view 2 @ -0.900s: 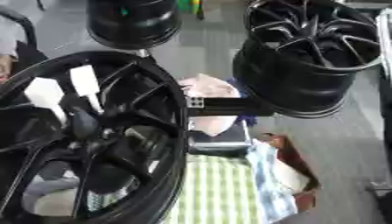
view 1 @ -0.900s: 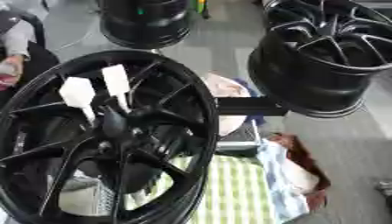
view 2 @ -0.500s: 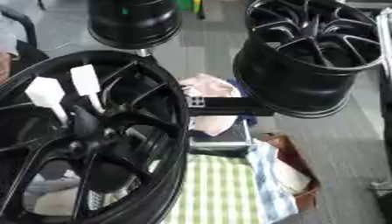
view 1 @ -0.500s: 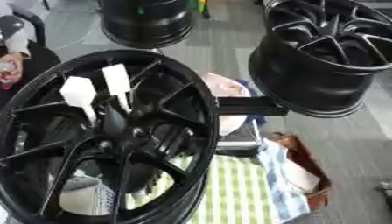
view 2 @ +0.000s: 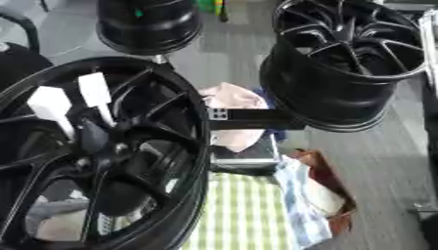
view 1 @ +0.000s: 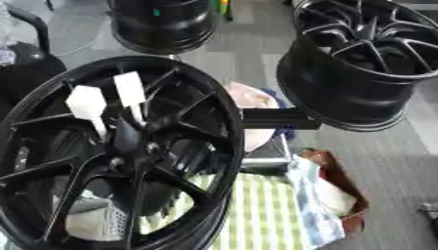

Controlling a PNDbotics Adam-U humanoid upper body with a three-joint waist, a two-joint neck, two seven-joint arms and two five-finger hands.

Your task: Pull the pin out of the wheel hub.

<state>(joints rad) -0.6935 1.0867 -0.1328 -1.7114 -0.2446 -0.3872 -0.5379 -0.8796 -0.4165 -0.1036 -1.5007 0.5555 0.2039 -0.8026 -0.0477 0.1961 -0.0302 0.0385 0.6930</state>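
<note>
A large black wheel (view 1: pixel 111 156) fills the lower left, its spokes meeting at the hub (view 1: pixel 128 146). Two white pins with flat tags stick up out of the hub area: one tag on the left (view 1: pixel 86 101) and one a little higher to its right (view 1: pixel 130 89). Their thin stems run down toward the hub. Neither of my hands shows in either view.
A second black wheel (view 1: pixel 368 58) hangs at the upper right on a black beam (view 1: pixel 278 118); a third (view 1: pixel 163 24) is at the top centre. Below lie a pink cloth (view 2: pixel 229 97), a silver box (view 1: pixel 265 154), a green striped cloth (view 2: pixel 244 210) and a brown bag (view 1: pixel 342 195).
</note>
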